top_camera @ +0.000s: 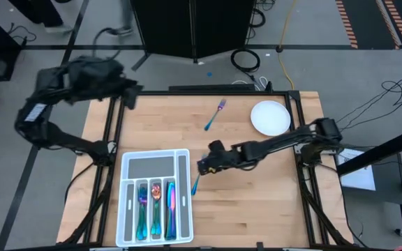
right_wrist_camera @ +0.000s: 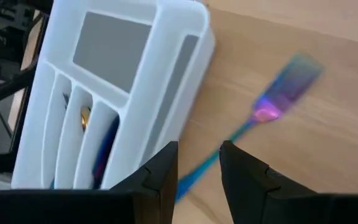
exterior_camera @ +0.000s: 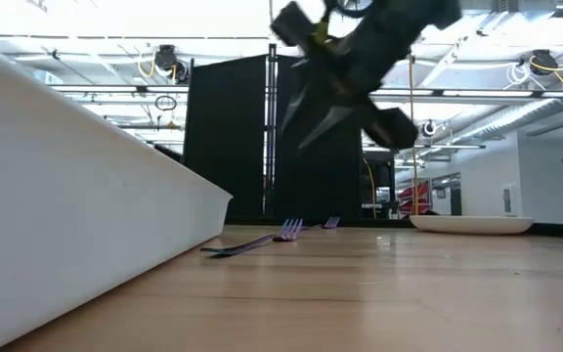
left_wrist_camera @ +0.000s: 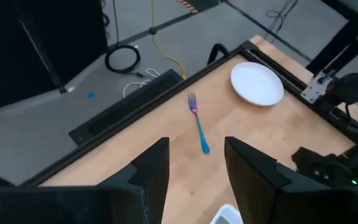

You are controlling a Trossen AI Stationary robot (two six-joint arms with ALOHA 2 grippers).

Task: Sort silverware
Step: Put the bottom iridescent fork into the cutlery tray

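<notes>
The right gripper (top_camera: 202,167) hangs above the bench (top_camera: 271,195), just right of the white cutlery tray (top_camera: 181,155). Its jaws stand partly open with nothing between them. Below them a fork (right_wrist_camera: 272,109) lies flat on the wood close beside the tray's right wall, with its blue handle pointing to the near side. A second fork (top_camera: 215,116) lies on the far part of the bench, left of the round white plate (top_camera: 270,117). Three pieces already rest in the tray's long compartments: a fork, a spoon and a knife.

The left gripper (left_wrist_camera: 194,168) moves high over the far left corner, jaws apart and empty.

The main risk is in the pick. The fork is thin and lies flat, so the jaws may slide over the handle and close on air, or only push it along the wood. It is also very near the tray wall, so one jaw may strike the rim and shift the tray. If the grip is near one end, the fork may swing and fall into the wrong compartment.
</notes>
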